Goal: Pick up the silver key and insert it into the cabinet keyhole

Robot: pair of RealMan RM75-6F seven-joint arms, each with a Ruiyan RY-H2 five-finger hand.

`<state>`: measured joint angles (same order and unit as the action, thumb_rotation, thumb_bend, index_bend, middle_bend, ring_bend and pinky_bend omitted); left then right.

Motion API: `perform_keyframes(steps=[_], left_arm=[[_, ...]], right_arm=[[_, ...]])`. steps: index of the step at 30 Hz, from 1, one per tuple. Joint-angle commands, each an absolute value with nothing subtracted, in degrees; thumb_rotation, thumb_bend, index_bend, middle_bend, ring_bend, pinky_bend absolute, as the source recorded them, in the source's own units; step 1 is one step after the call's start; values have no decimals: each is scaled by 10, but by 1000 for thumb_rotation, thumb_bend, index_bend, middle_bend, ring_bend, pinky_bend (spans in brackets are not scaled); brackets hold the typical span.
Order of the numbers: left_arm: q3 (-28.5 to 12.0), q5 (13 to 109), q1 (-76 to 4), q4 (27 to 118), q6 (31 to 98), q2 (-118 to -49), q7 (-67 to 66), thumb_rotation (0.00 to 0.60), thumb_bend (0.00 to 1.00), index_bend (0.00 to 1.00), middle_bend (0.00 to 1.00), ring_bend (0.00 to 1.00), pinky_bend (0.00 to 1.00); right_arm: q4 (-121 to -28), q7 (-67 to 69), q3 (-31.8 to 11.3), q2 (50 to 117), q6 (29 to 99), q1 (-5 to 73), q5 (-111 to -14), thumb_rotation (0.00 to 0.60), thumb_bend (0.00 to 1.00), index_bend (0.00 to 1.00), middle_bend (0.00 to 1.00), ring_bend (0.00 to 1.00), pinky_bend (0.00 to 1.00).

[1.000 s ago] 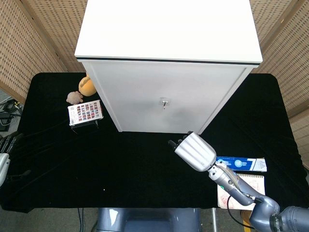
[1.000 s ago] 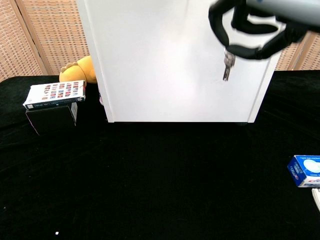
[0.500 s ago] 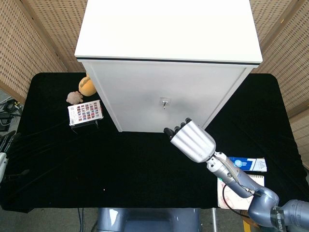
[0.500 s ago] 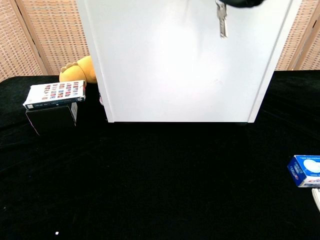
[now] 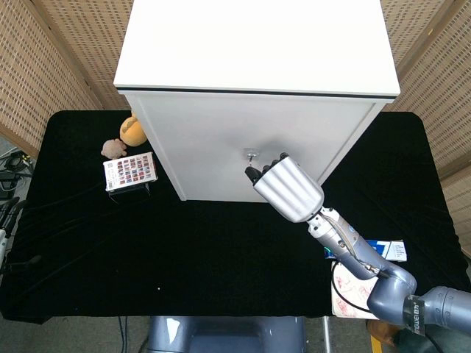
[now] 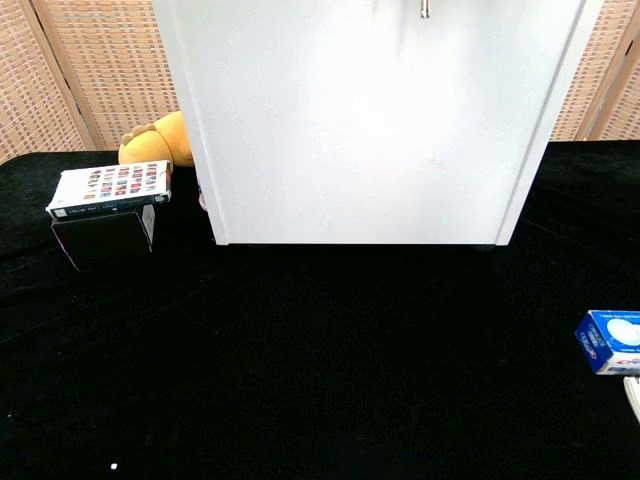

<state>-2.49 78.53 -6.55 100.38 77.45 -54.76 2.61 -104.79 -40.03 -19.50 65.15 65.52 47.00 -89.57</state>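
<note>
The white cabinet (image 5: 221,132) stands at the back of the black table, its small metal keyhole (image 5: 252,154) in the middle of the front panel. My right hand (image 5: 287,190) is raised in front of that panel, its fingertips (image 5: 255,173) just below and right of the keyhole. In the head view the hand's back hides the silver key. The chest view shows only the key's (image 6: 424,9) lower tip, hanging at the top edge in front of the cabinet (image 6: 330,130). My left hand (image 5: 6,220) shows as a sliver at the far left edge.
A box of colour cards (image 5: 131,170) on a black stand sits left of the cabinet, with an orange plush toy (image 5: 132,131) and a small brown one (image 5: 113,148) behind it. A blue-and-white box (image 6: 610,342) and a notebook (image 5: 353,290) lie at the front right.
My right hand has risen and moved forward-left with the key, from near the cabinet's base up to the keyhole. In the chest view it has left the top of the frame.
</note>
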Motion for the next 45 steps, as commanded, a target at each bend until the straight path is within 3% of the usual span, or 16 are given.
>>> perform_keyframes(steps=[1, 45], left_arm=[[-25, 784, -66, 1003, 773, -548, 25, 600, 0, 0, 0, 0, 0], [-29, 774, -67, 999, 769, -548, 27, 600, 0, 0, 0, 0, 0]], right_arm=[[-1048, -406, -196, 653, 650, 474, -889, 600, 612, 741, 1000, 1000, 1000], [-997, -456, -195, 722, 644, 526, -838, 600, 609, 741, 1000, 1000, 1000]])
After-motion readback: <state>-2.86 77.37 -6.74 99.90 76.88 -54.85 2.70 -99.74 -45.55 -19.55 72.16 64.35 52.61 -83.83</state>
